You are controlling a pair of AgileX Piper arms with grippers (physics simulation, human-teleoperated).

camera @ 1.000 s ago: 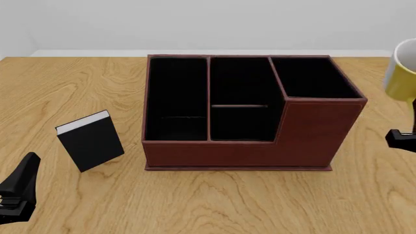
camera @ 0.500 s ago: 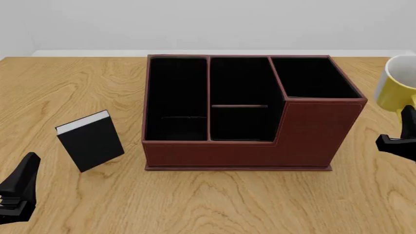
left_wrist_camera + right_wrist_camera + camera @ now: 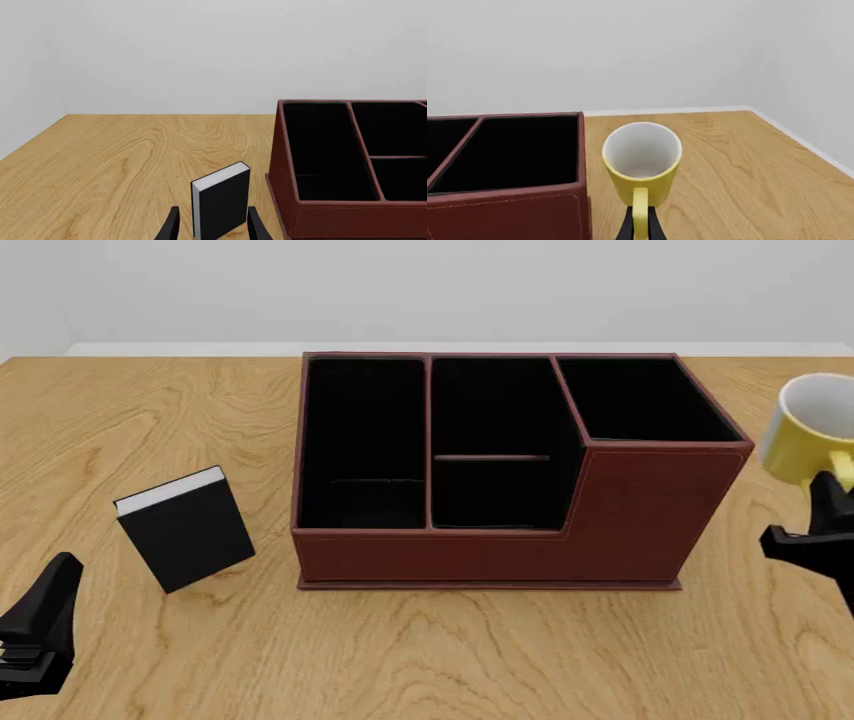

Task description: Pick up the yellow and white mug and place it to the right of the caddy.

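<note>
Now the right gripper (image 3: pixel 639 231), jaws clamped on its handle, holds the mug (image 3: pixel 814 430) at the caddy's (image 3: pixel 514 475) three o'clock; placing step, apparently needing lowering then release; left gripper (image 3: pixel 212 231) jaws apart

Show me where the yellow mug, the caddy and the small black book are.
yellow and white mug (image 3: pixel 642 172), right wrist view, yellow outer wall.
caddy (image 3: pixel 641 510), front view, tall corner's front face.
black book (image 3: pixel 188 535), front view, cover.

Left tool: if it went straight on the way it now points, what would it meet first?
Most likely the small black book, which stands upright between the left tool's open fingers in its wrist view. The caddy lies off to one side. Depth is unclear.
</note>
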